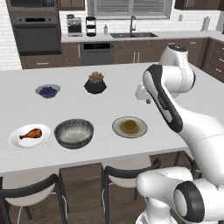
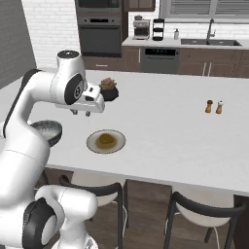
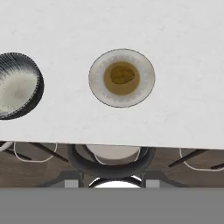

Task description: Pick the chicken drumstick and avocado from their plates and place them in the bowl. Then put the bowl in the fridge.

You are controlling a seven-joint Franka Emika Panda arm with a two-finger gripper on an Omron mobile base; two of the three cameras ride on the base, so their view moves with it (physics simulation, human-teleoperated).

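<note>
a long white counter runs across the kitchen, its near edge above dark stools. along that near edge, left to right: a plain white plate carrying the chicken drumstick, its bone tip pointing left; just beside it the dark ribbed bowl, open and pale inside; then a gap of bare surface, then the beige-rimmed plate with the avocado at its brownish centre. both plates and the bowl sit close to the counter's front edge. behind them lie a small bowl of blueberries and a black plant pot, well apart from the front row. to the right the surface is open, with only two small shakers far off. behind the counter are an oven, a dishwasher and a sink under a window. the white arm bends up and over the counter, its tool hanging above the avocado's plate and pointing down. whether its fingers are apart or together cannot be told.
</note>
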